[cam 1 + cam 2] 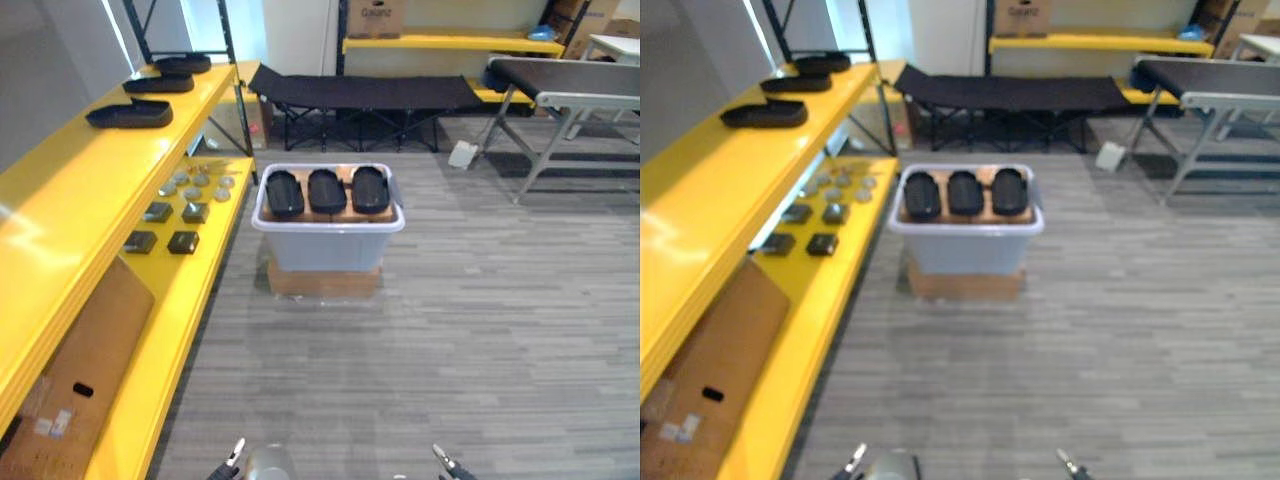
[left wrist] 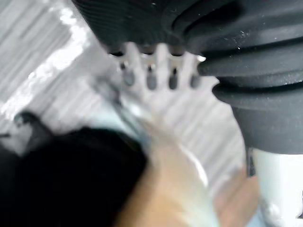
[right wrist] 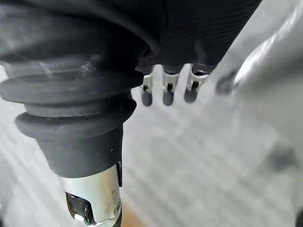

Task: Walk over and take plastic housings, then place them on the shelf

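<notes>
Grey plank floor (image 1: 480, 330), open workshop room. A yellow shelf (image 1: 60, 200) runs down the robot's left. On its top board, toward the far end, lie three black shelved housings (image 1: 130, 115), one behind another. The lower board carries small dark square parts (image 1: 183, 241) at the nearer end and round grey discs (image 1: 200, 180) beyond them. A cardboard sheet (image 1: 90, 370) leans underneath.

Mid-floor a pale plastic bin (image 1: 328, 245) stands on a cardboard box (image 1: 322, 281). Three black plastic housings (image 1: 327, 190) lie side by side across its top. Behind it is a black folding cot (image 1: 360, 92). Far right is a grey metal stand (image 1: 570, 85) with a dark top, cut off by the frame.

Left hand (image 2: 151, 71) and right hand (image 3: 166, 90) hang over the floor, fingers loose and straight, holding nothing. Dark and tan blurs under the left hand cannot be made out.
</notes>
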### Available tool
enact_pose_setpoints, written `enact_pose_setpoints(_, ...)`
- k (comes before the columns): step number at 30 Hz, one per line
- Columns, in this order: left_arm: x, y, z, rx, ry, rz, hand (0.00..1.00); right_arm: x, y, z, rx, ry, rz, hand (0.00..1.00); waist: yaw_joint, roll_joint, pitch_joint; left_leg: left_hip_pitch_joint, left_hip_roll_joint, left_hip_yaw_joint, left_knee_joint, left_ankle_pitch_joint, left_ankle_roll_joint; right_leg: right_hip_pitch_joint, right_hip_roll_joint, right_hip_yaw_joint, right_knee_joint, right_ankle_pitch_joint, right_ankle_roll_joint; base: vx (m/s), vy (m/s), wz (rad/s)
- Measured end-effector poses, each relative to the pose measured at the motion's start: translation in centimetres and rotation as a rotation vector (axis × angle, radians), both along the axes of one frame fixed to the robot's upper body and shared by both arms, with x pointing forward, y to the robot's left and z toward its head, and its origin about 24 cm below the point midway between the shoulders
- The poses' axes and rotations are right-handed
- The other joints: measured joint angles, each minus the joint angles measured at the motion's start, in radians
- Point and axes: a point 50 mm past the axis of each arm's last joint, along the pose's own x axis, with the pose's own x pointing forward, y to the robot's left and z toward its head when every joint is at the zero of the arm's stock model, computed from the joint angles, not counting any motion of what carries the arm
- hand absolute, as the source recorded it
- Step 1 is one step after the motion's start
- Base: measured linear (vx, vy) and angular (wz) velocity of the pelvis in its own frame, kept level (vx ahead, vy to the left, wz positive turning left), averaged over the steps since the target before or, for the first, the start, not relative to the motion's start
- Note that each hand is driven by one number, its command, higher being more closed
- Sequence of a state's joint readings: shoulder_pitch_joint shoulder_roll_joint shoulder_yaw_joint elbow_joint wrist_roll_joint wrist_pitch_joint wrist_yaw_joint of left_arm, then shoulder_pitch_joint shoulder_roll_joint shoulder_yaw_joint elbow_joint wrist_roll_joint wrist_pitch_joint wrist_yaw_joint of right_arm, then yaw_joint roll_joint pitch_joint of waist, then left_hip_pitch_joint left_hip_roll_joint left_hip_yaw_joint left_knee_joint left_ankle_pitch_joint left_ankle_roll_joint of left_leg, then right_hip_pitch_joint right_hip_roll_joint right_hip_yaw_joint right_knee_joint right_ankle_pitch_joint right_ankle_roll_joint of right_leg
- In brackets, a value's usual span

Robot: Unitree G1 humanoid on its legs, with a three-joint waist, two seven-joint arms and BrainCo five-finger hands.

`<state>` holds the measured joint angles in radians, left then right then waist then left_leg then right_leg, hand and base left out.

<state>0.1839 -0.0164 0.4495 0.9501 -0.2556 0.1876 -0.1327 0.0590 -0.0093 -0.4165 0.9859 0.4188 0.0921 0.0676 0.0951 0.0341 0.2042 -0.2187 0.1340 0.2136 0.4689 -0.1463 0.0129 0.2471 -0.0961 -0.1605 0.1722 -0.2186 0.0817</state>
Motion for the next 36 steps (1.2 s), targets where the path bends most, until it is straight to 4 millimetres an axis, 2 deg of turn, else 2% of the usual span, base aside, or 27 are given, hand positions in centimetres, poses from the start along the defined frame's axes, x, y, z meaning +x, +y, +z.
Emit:
enact_pose_setpoints(1, -0.5, 0.7, 0.0, 0.028, 0.008, -0.003, 0.00, 0.5, 1.0, 0.0, 0.012, -0.001, 0.037, 0.00, 0.003, -0.020, -0.007, 0.014, -0.029, 0.020, -0.004, -0.028, 0.005, 0.005, -0.027, 0.026, 0.011, -0.014, -0.020, 0.57, 0.315, -0.24)
enact_pose_setpoints(2, 0.0, 1.6, 0.3, 0.073, -0.008, -0.050, 0.00, 1.2, 2.0, 0.1, 0.021, -0.011, 0.079, 0.00, 0.004, -0.065, -0.016, 0.011, -0.052, 0.021, -0.001, -0.060, 0.024, -0.020, -0.034, 0.062, 0.057, -0.016, -0.025, 0.43, 0.170, 0.03)
enact_pose_setpoints(4, 0.8, 2.0, 0.4, 0.091, -0.025, -0.083, 0.00, 1.6, 2.4, 0.1, 0.021, -0.013, 0.076, 0.00, 0.016, -0.075, -0.002, 0.026, -0.062, 0.025, -0.002, -0.083, 0.030, -0.047, -0.039, 0.085, 0.129, -0.015, -0.025, 0.38, 0.150, -0.06)
enact_pose_setpoints(5, 1.4, 2.2, 0.5, 0.115, -0.030, -0.098, 0.00, 2.0, 2.8, 0.2, 0.009, -0.003, 0.055, 0.00, 0.027, -0.088, 0.004, 0.083, -0.070, 0.047, -0.008, -0.126, 0.038, -0.117, -0.051, 0.146, 0.329, 0.000, 0.001, 0.34, 0.145, -0.27)
enact_pose_setpoints(6, 1.3, 2.2, 0.5, 0.119, -0.026, -0.096, 0.00, 1.9, 2.9, 0.1, 0.013, 0.002, 0.045, 0.00, 0.028, -0.082, 0.008, 0.112, -0.074, 0.057, -0.017, -0.139, 0.035, -0.150, -0.061, 0.153, 0.428, 0.018, 0.042, 0.35, 0.131, -0.33)
enact_pose_setpoints(8, 1.2, 2.3, 0.5, 0.138, -0.016, -0.102, 0.00, 1.8, 2.9, 0.1, 0.000, 0.010, 0.037, 0.00, 0.025, -0.085, 0.008, 0.217, -0.087, 0.074, -0.060, -0.160, 0.027, -0.239, -0.078, 0.151, 0.665, 0.060, 0.150, 0.35, 0.036, -0.19)
enact_pose_setpoints(9, 1.4, 2.4, 0.6, 0.146, -0.019, -0.124, 0.00, 1.7, 2.6, 0.1, -0.016, 0.007, 0.038, 0.00, 0.018, -0.083, 0.008, 0.260, -0.088, 0.077, -0.082, -0.161, 0.029, -0.269, -0.084, 0.110, 0.724, 0.046, 0.125, 0.44, -0.020, 0.02)
enact_pose_setpoints(10, 1.7, 2.3, 0.6, 0.143, -0.033, -0.112, 0.00, 1.6, 2.3, 0.1, -0.037, 0.005, 0.040, 0.00, 0.007, -0.081, 0.006, 0.308, -0.082, 0.080, -0.106, -0.154, 0.034, -0.306, -0.097, 0.032, 0.728, 0.007, 0.064, 0.36, -0.050, 0.10)
enact_pose_setpoints(11, 2.0, 2.3, 0.7, 0.144, -0.047, -0.110, 0.00, 1.6, 2.2, 0.1, -0.044, 0.003, 0.037, 0.00, 0.005, -0.079, 0.006, 0.328, -0.076, 0.080, -0.122, -0.153, 0.033, -0.327, -0.096, 0.005, 0.705, -0.008, 0.038, 0.36, -0.095, 0.14)
enact_pose_setpoints(12, 2.8, 2.2, 0.8, 0.148, -0.070, -0.130, 0.00, 1.7, 1.9, 0.2, -0.063, 0.003, 0.025, 0.00, -0.002, -0.065, 0.001, 0.347, -0.053, 0.070, -0.138, -0.155, 0.023, -0.361, -0.092, -0.058, 0.609, -0.029, 0.001, 0.38, -0.144, 0.25)
enact_pose_setpoints(14, 4.1, 1.6, 1.0, 0.124, -0.109, -0.116, 0.00, 1.6, 1.2, 0.3, -0.088, 0.007, 0.009, 0.00, -0.013, -0.045, -0.003, 0.358, -0.019, 0.037, -0.143, -0.162, -0.005, -0.389, -0.092, -0.090, 0.396, -0.014, -0.005, 0.39, -0.183, 0.50)
enact_pose_setpoints(15, 5.0, 1.0, 1.1, 0.098, -0.138, -0.089, 0.00, 1.3, 1.0, 0.2, -0.103, 0.026, 0.010, 0.00, -0.021, -0.048, -0.005, 0.364, -0.011, 0.005, -0.138, -0.176, -0.029, -0.389, -0.095, -0.069, 0.239, 0.087, -0.029, 0.41, -0.241, 0.61)
enact_pose_setpoints(16, 5.6, 0.7, 1.2, 0.072, -0.158, -0.053, 0.00, 0.8, 1.3, 0.0, -0.104, 0.046, 0.023, 0.00, -0.022, -0.075, -0.010, 0.376, -0.016, -0.017, -0.128, -0.199, -0.066, -0.390, -0.109, -0.016, 0.137, 0.289, -0.038, 0.40, -0.280, 0.58)
enact_pose_setpoints(17, 5.6, 0.5, 1.1, 0.063, -0.152, -0.039, 0.00, 0.7, 1.3, 0.0, -0.106, 0.050, 0.027, 0.00, -0.025, -0.073, -0.013, 0.381, -0.009, -0.031, -0.118, -0.212, -0.081, -0.377, -0.108, -0.005, 0.159, 0.238, 0.015, 0.38, -0.332, 0.37)
enact_pose_setpoints(18, 5.7, -0.7, 1.0, 0.018, -0.153, -0.012, 0.00, 0.6, 0.6, 0.0, -0.126, 0.066, 0.037, 0.00, -0.024, -0.034, -0.025, 0.381, 0.038, -0.053, -0.110, -0.211, -0.087, -0.359, -0.072, -0.035, 0.159, 0.207, 0.003, 0.39, -0.389, 0.27)
enact_pose_setpoints(19, 5.5, -1.9, 0.7, -0.015, -0.143, 0.014, 0.00, 0.4, 0.0, 0.0, -0.141, 0.076, 0.040, 0.00, -0.026, -0.006, -0.039, 0.374, 0.069, -0.064, -0.114, -0.198, -0.109, -0.346, -0.044, -0.064, 0.132, 0.196, -0.005, 0.37, -0.364, 0.19)
enact_pose_setpoints(20, 5.6, -2.3, 0.7, -0.023, -0.140, 0.027, 0.00, 0.4, -0.3, 0.0, -0.144, 0.081, 0.040, 0.00, -0.026, 0.004, -0.045, 0.373, 0.079, -0.066, -0.112, -0.189, -0.119, -0.336, -0.034, -0.073, 0.112, 0.191, -0.007, 0.32, -0.316, 0.20)
enact_pose_setpoints(21, 5.8, -2.6, 0.7, -0.026, -0.141, 0.059, 0.00, 0.3, -0.7, 0.1, -0.148, 0.086, 0.022, 0.00, -0.024, 0.032, -0.044, 0.354, 0.093, -0.076, -0.081, -0.167, -0.128, -0.304, -0.019, -0.090, 0.068, 0.189, -0.007, 0.20, -0.226, 0.30)
enact_pose_setpoints(23, 6.1, -2.9, 0.8, -0.028, -0.152, 0.094, 0.00, -0.1, -1.1, 0.0, -0.152, 0.104, 0.009, 0.00, -0.023, 0.033, -0.038, 0.266, 0.100, -0.126, 0.097, -0.108, -0.122, -0.241, -0.013, -0.117, 0.011, 0.189, -0.008, 0.15, -0.183, 0.37)
enact_pose_setpoints(24, 6.0, -2.6, 0.8, -0.017, -0.148, 0.099, 0.00, -0.6, -1.1, -0.1, -0.150, 0.114, 0.009, 0.00, -0.008, 0.029, -0.036, 0.216, 0.109, -0.138, 0.206, -0.090, -0.130, -0.195, -0.016, -0.125, -0.026, 0.191, -0.011, 0.11, -0.090, 0.19)
enact_pose_setpoints(25, 5.7, -2.4, 0.8, -0.002, -0.143, 0.100, 0.00, -1.0, -1.1, -0.2, -0.147, 0.108, 0.011, 0.00, -0.003, 0.030, -0.036, 0.194, 0.122, -0.108, 0.211, -0.091, -0.127, -0.166, -0.016, -0.141, -0.055, 0.191, -0.011, 0.09, -0.055, 0.15)
enact_pose_setpoints(28, 5.1, -1.7, 0.7, 0.031, -0.122, 0.091, 0.00, -0.9, -0.8, 0.0, -0.133, 0.046, 0.025, 0.00, -0.004, 0.017, -0.038, 0.196, 0.133, -0.007, 0.091, -0.107, -0.114, -0.139, -0.029, -0.162, -0.097, 0.194, -0.001, 0.08, 0.057, 0.23)
enact_pose_setpoints(30, 4.9, -1.2, 0.7, 0.063, -0.109, 0.068, 0.00, -0.6, -0.6, 0.3, -0.148, -0.025, 0.027, 0.00, -0.025, 0.005, -0.031, 0.219, 0.110, 0.057, -0.018, -0.148, -0.110, -0.138, -0.043, -0.189, -0.141, 0.224, 0.031, 0.12, 0.150, 0.42)
enact_pose_setpoints(31, 5.0, -0.7, 0.7, 0.081, -0.114, 0.070, 0.00, -0.5, -0.3, 0.3, -0.143, -0.036, 0.037, 0.00, -0.024, -0.014, -0.019, 0.216, 0.097, 0.062, -0.012, -0.147, -0.109, -0.132, -0.053, -0.193, -0.151, 0.241, 0.042, 0.11, 0.210, 0.11)
enact_pose_setpoints(32, 5.2, 0.2, 0.9, 0.118, -0.130, 0.069, 0.00, -0.3, 0.4, 0.3, -0.132, -0.058, 0.058, 0.00, -0.016, -0.043, -0.005, 0.220, 0.083, 0.073, 0.004, -0.145, -0.107, -0.113, -0.069, -0.193, -0.176, 0.256, 0.052, 0.07, 0.170, -0.04)
enact_pose_setpoints(34, 5.2, 0.7, 1.0, 0.158, -0.123, 0.030, 0.00, -0.5, 1.3, 0.2, -0.123, -0.069, 0.076, 0.00, -0.013, -0.068, -0.014, 0.231, 0.041, 0.075, -0.019, -0.145, -0.107, -0.107, -0.104, -0.194, -0.182, 0.264, 0.063, 0.09, 0.181, 0.02)
enact_pose_setpoints(36, 6.1, 0.8, 1.2, 0.197, -0.142, -0.064, 0.00, -0.6, 1.8, 0.3, -0.128, -0.082, 0.098, 0.00, -0.014, -0.083, -0.024, 0.244, 0.004, 0.076, -0.062, -0.145, -0.107, -0.114, -0.133, -0.199, -0.179, 0.266, 0.066, 0.08, 0.167, 0.05)
